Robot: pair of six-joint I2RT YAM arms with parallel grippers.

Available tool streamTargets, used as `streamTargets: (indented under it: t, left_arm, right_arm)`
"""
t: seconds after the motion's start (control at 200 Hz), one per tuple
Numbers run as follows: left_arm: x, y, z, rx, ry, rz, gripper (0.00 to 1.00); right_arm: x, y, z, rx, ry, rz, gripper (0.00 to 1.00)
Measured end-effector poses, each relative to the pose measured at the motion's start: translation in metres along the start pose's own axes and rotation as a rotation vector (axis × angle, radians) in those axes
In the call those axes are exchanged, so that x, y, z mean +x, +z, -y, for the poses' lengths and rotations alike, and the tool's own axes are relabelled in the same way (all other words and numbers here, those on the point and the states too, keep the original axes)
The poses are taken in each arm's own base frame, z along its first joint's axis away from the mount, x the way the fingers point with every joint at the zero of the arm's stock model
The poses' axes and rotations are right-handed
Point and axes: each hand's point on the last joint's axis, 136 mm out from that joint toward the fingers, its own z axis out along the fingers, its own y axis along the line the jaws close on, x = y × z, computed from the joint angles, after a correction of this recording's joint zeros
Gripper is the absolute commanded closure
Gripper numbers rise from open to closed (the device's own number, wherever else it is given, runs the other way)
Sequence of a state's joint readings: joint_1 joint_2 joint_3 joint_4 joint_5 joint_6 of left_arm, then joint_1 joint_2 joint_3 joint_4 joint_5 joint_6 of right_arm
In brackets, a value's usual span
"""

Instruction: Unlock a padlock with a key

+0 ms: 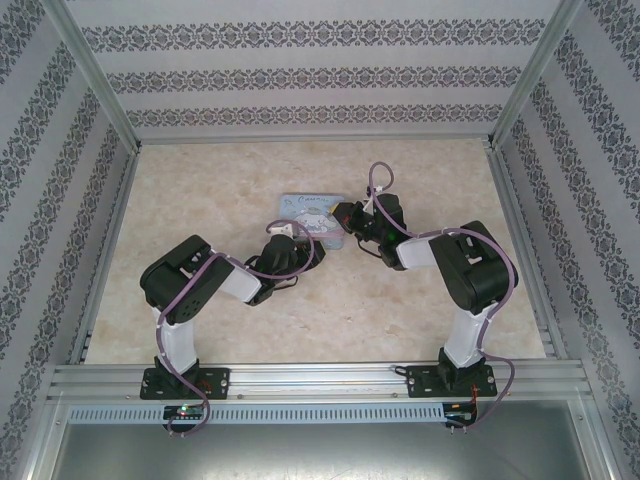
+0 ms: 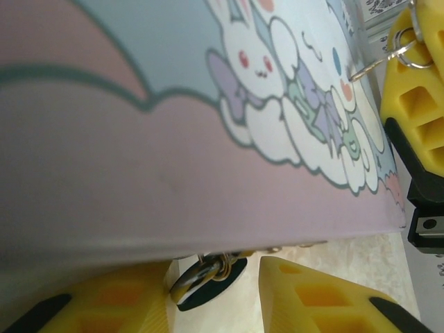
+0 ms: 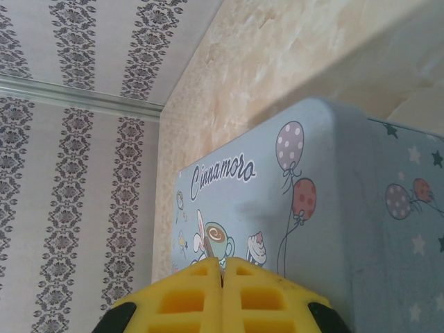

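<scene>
The padlock [image 2: 208, 277], dark-bodied with a thin metal shackle, hangs at the near edge of the pale blue cartoon tin [image 2: 173, 139], just above the table. My left gripper [image 2: 215, 298] is open around it. The lock rests against the left finger [image 2: 104, 305], and a gap shows before the right finger [image 2: 312, 298]. My right gripper [image 3: 222, 267] is shut on the key [image 3: 214, 258], whose thin grey blade pokes out between the pads over the tin's lid [image 3: 277, 208]. The key's wire ring [image 2: 401, 45] dangles by the right gripper's finger [image 2: 416, 104]. From above, the left gripper [image 1: 290, 238] and the right gripper [image 1: 347, 215] meet at the tin [image 1: 312, 212].
The tin lies mid-table on the beige marbled surface [image 1: 220, 190]. Patterned walls [image 1: 300, 75] and metal frame posts [image 1: 510, 130] enclose the table on three sides. Both arms bend inward, their purple cables [image 1: 375, 180] looping above the wrists.
</scene>
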State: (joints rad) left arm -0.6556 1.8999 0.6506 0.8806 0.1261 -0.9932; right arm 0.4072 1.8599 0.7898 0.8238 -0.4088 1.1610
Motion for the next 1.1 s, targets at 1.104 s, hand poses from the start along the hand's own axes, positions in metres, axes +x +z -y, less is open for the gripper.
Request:
streamTargets:
  t: [1.104]
  left_arm:
    - [0.007, -0.001, 0.002, 0.011, -0.088, 0.032, 0.67]
  right_arm:
    - [-0.002, 0.0, 0.001, -0.029, 0.013, -0.006, 1.0]
